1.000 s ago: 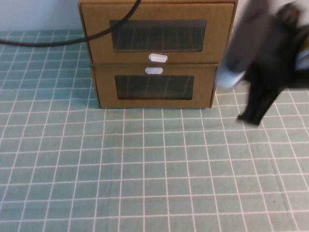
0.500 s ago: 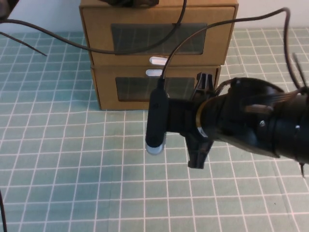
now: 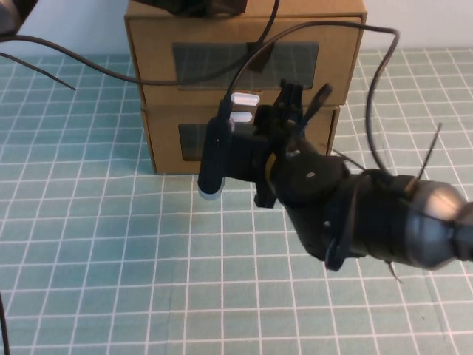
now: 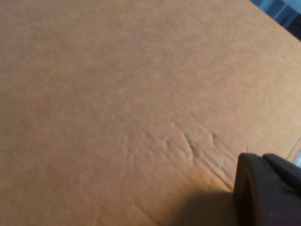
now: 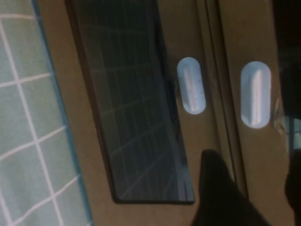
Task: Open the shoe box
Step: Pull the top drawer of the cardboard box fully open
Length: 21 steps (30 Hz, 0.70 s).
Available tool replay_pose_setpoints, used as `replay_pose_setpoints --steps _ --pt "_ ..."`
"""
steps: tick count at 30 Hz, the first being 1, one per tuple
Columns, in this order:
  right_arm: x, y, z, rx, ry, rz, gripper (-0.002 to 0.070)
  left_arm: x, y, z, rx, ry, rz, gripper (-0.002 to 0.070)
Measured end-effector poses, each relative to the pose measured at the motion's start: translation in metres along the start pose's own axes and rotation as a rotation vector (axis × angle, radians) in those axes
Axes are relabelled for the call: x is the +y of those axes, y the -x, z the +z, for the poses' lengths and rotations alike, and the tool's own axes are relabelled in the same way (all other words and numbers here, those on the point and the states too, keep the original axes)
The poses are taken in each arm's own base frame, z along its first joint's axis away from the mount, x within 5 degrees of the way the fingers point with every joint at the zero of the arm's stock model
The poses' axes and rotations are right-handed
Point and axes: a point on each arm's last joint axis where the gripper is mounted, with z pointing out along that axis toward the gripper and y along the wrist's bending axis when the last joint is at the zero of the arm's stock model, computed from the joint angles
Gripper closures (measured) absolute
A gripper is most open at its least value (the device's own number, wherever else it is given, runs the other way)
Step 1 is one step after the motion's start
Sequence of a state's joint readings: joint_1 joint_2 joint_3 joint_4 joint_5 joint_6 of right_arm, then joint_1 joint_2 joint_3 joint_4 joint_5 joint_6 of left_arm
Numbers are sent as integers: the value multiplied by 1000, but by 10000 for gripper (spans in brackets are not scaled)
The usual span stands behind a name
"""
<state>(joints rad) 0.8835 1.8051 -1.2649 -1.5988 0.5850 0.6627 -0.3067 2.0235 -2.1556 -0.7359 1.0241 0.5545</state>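
Shoe box (image 3: 151, 52) — upper of two stacked cardboard units at the far edge of the desk (image 3: 89, 244), near its middle. Front shut, dark window, white handle (image 3: 244, 98) low on the front. Lower box (image 3: 164, 140) beneath it, also shut. Left gripper (image 3: 194, 6): over the upper box's top, left of centre; open or shut cannot be told. Right gripper (image 3: 307, 90): just right of the handle, close before the box fronts — fingers spread apart, holding nothing.
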Motion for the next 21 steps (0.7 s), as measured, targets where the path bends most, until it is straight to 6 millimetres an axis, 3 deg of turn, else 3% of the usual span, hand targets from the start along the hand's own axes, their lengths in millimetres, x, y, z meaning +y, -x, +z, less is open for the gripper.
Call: replay_pose_setpoints --steps 5,21 --pt "4 0 13 48 -50 -1 386 0 0 0 -1 -1 -1 679" --pt "-1 19 30 18 -83 48 386 1 0 1 0 -3 -5 679"
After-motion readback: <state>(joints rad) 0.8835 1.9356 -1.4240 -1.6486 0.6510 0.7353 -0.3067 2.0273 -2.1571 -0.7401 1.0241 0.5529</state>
